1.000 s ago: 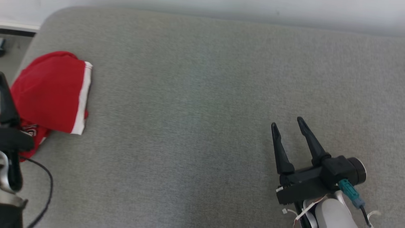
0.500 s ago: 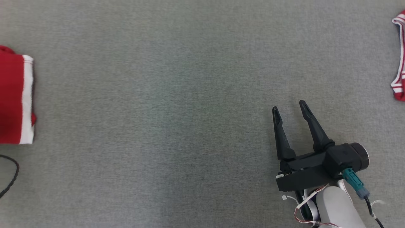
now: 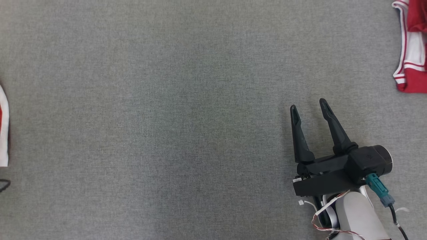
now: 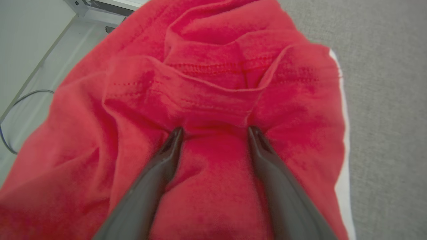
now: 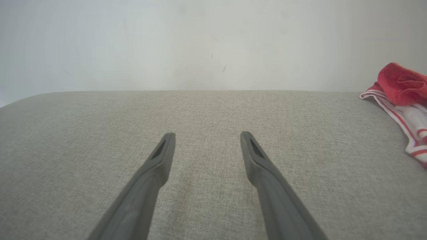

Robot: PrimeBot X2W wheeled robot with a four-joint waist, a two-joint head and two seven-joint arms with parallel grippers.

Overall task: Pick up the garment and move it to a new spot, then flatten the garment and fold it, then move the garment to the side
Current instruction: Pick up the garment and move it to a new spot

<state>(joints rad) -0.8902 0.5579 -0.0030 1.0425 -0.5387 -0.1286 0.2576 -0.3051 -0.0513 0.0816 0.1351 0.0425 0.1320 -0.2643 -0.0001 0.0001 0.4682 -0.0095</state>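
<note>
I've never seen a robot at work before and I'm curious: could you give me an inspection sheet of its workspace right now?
Surface: grey fabric pad, bare in the middle.
Job's things: red garment, rumpled, far left; red-and-white garment, far right.
Clutter: nothing seen.
Claws: left claw open, tips against the red garment; right claw open over bare pad.
Cables: dark cable at the left edge; loose wires by the right wrist.
Surroundings: pale wall behind the pad.

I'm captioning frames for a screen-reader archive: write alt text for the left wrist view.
The open left pincer rests its two dark fingertips against a crumpled red garment with white trim on its right edge. A grey fabric surface lies beyond it at right, a dark cable at left.
</note>
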